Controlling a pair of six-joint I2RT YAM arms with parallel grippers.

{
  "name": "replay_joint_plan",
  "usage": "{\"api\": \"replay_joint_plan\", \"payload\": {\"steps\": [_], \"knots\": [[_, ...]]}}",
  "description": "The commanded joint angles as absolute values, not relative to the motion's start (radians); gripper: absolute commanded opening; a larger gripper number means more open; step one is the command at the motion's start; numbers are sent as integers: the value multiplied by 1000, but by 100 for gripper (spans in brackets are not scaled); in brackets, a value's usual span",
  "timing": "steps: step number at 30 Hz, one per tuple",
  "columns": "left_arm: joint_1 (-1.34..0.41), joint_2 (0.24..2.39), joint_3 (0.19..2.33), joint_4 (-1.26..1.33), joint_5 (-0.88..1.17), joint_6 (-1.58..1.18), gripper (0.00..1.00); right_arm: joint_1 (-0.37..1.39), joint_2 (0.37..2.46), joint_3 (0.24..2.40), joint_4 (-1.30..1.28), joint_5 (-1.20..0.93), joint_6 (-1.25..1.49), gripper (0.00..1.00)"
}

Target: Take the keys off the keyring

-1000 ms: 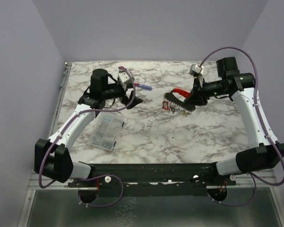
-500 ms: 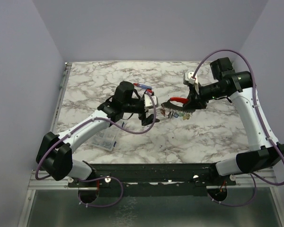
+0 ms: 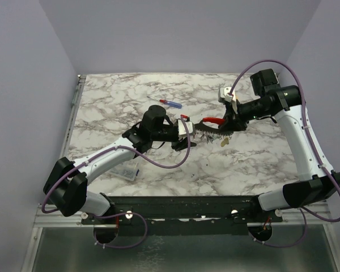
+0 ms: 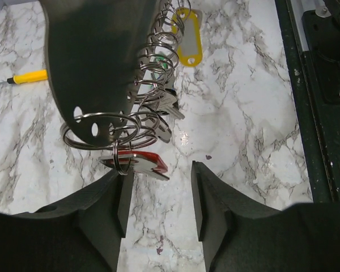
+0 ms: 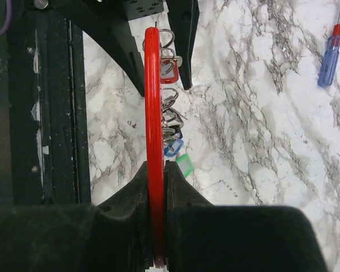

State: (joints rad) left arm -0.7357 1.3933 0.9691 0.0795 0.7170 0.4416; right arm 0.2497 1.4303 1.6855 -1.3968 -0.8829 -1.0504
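Observation:
My right gripper (image 5: 157,167) is shut on the keyring (image 5: 152,102), a red loop seen edge-on in the right wrist view and held above the table (image 3: 209,120). The keys hang from wire rings along its dark strip (image 4: 96,62): a red-headed key (image 4: 140,164), a blue one (image 5: 173,149), a green one (image 5: 185,165), and a yellow tag (image 4: 187,35). My left gripper (image 4: 158,175) is at the strip's end with its jaws apart. The red-headed key lies at its left fingertip (image 4: 123,181), partly in the gap. In the top view the left gripper (image 3: 188,131) meets the ring from the left.
A blue-and-red screwdriver (image 3: 171,103) lies behind the left arm. A yellow-handled tool (image 4: 25,76) lies on the marble beside the keyring. A clear compartment box (image 3: 126,170) sits partly under the left forearm. The black base rail (image 5: 51,113) runs along the near edge.
The left arm swung right from above the box to the keyring's end, and its jaws narrowed. The right gripper shifted the keyring slightly toward the near edge and turned it.

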Motion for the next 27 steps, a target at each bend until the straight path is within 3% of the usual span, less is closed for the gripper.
{"api": "replay_joint_plan", "payload": {"steps": [1, 4, 9, 15, 20, 24, 27], "knots": [[-748, 1363, 948, 129, 681, 414, 48, 258, 1408, 1682, -1386, -881, -1081, 1], [-750, 1356, 950, 133, 672, 402, 47, 258, 1400, 1670, -1387, -882, -1097, 1], [-750, 1349, 947, 157, 660, 372, 55, 258, 1393, 1660, -1411, -894, -1144, 0], [-755, 1345, 948, 135, 687, 387, 53, 259, 1371, 1634, -1401, -879, -1186, 1], [-757, 1343, 950, 130, 680, 378, 40, 258, 1365, 1629, -1402, -882, -1184, 0], [-756, 1331, 939, 120, 666, 365, 19, 258, 1359, 1626, -1400, -882, -1171, 1], [-757, 1310, 929, 96, 658, 370, 11, 258, 1353, 1621, -1397, -872, -1161, 1]]}}
